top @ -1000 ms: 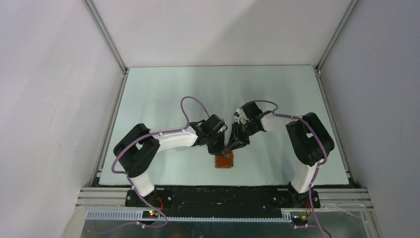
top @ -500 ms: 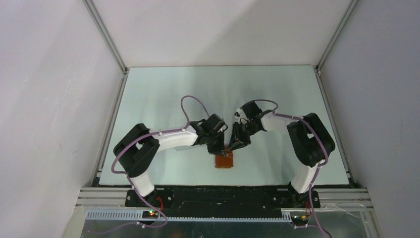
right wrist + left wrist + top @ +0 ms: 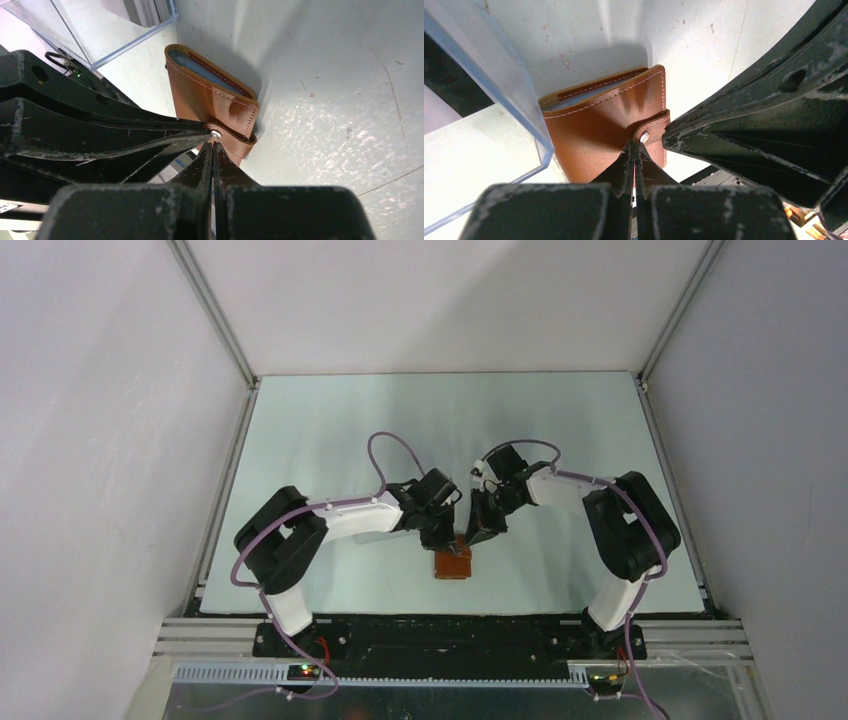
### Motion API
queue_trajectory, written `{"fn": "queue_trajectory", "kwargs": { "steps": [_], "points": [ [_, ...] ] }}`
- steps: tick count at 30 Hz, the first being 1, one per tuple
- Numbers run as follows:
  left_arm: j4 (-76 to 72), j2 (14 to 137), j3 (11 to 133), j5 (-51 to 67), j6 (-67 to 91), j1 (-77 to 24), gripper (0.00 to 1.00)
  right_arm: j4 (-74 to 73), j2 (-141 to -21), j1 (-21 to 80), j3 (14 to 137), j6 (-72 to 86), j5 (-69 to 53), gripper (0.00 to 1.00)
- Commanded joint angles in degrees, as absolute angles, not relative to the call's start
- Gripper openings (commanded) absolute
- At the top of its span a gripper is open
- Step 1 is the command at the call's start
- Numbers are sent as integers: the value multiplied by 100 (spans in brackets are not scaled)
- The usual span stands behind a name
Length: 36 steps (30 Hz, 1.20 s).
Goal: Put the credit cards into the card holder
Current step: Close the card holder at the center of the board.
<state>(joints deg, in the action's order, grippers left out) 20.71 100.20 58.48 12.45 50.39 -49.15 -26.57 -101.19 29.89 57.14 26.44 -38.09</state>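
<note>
**Item 1, card holder** (image 3: 453, 563) (image 3: 609, 125) (image 3: 210, 100): tan-brown leather, pale stitching, folded shut. It lies on the table (image 3: 330, 430) near the front edge, between the two arms. A blue-grey lining shows along the open edge. The snap tab (image 3: 651, 132) (image 3: 232, 140) wraps over the fold and carries a small metal stud (image 3: 643, 135) (image 3: 215, 134). No lettering can be made out on the leather.

**Item 2, clear plastic box** (image 3: 509, 85) (image 3: 125, 40): stands just beside the card holder. In the right wrist view a stack of credit cards (image 3: 150, 11) shows edge-on behind its wall, grey and thin.

**Item 3, left hand** (image 3: 440, 535) (image 3: 634, 145): fingers pressed together, tips meeting at the stud on the tab. Whether any leather is pinched between them cannot be told.

**Item 4, right hand** (image 3: 475, 533) (image 3: 213, 142): fingers likewise closed tip to tip, touching the tab just under the stud, opposite the left hand.

**Change against one second ago:** the card holder lies in the same spot. Both arms keep nearly the same pose, the left elbow sitting slightly further right. The right hand's fingers, then somewhat apart, are now together.
</note>
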Motion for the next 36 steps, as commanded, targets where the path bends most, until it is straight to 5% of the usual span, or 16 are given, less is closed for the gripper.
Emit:
{"fn": "queue_trajectory", "kwargs": {
  "steps": [1, 36],
  "points": [
    [2111, 10079, 5985, 1177, 4896, -4886, 0, -2804, -10004, 3093, 5891, 2497, -3708, 0],
    [2161, 10286, 5675, 1189, 5024, -4998, 0, -2795, -10645, 3631, 5889, 2605, -2570, 0]
  ]
}}
